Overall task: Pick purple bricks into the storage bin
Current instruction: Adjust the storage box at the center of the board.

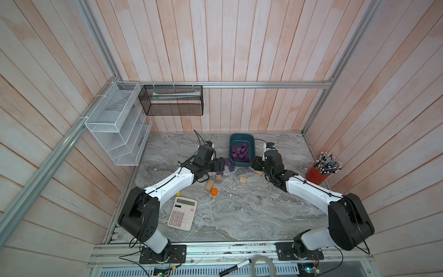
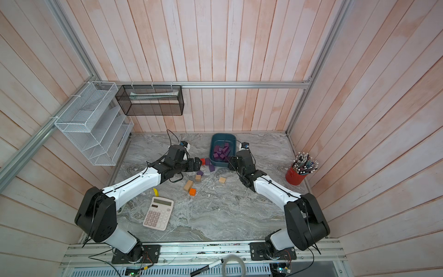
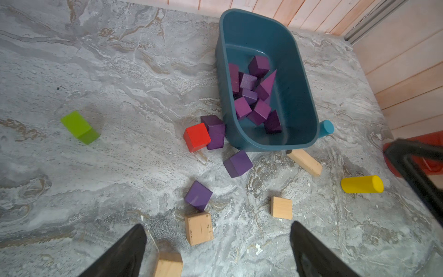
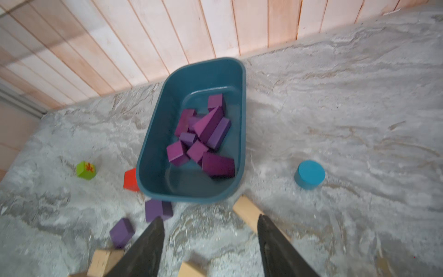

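Most purple bricks point(image 3: 254, 96) are already gathered in the storage bin point(image 3: 299, 79); three are left outside. The left gripper point(image 3: 217, 249), spread wide and empty, is poised before the nearest cube point(image 3: 198, 195), just beyond its fingertips; descent and closure are called for. The right gripper point(image 4: 211, 242) is seen half-open, empty.

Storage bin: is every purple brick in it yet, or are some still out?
Not yet. The storage bin holds a pile, but three purple bricks lie on the table outside it in the left wrist view.

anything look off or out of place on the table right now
Three purple bricks lie outside the storage bin: one touching a red block by the bin's wall, and two loose ones nearby. Both grippers are empty, with fingers apart. Nothing looks spilled or damaged.
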{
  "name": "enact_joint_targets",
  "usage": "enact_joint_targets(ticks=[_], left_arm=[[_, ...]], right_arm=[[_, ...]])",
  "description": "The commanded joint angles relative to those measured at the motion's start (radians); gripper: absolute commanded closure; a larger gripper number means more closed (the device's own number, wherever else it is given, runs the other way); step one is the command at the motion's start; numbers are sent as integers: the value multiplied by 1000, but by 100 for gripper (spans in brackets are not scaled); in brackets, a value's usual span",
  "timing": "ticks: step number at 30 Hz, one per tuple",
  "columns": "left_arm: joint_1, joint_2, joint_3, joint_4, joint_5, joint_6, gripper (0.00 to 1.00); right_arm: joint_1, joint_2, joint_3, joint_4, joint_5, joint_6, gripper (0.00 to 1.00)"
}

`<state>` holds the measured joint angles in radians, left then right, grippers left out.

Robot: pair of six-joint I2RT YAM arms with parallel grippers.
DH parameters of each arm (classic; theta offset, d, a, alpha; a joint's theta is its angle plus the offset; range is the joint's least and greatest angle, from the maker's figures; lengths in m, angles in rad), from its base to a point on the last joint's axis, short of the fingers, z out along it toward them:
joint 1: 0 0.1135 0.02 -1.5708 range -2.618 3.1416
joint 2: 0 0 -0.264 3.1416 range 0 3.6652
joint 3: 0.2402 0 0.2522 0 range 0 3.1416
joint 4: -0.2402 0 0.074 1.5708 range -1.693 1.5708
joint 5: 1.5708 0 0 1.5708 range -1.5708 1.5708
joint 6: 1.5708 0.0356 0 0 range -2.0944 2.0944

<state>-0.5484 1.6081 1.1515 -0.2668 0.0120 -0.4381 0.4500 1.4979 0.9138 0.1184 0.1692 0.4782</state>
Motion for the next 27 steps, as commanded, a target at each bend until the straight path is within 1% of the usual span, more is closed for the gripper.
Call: enact_joint_targets(ticks=[1, 5, 10, 18, 27], left_arm=[[2, 27, -12, 26, 13, 6, 6], [2, 42, -30, 34, 8, 15, 6], [3, 46, -46, 43, 7, 18, 6], [2, 35, -51, 40, 1, 30, 6], [3, 30, -31, 11, -35, 39, 6]], right_arm=[[-36, 97, 96, -95, -46, -31, 36], [-62, 222, 227, -158, -60, -58, 36], [-82, 352, 374, -267, 4, -106, 37], [-121, 484, 495, -353, 47, -173, 37], [-129, 577, 556, -385, 131, -214, 37]])
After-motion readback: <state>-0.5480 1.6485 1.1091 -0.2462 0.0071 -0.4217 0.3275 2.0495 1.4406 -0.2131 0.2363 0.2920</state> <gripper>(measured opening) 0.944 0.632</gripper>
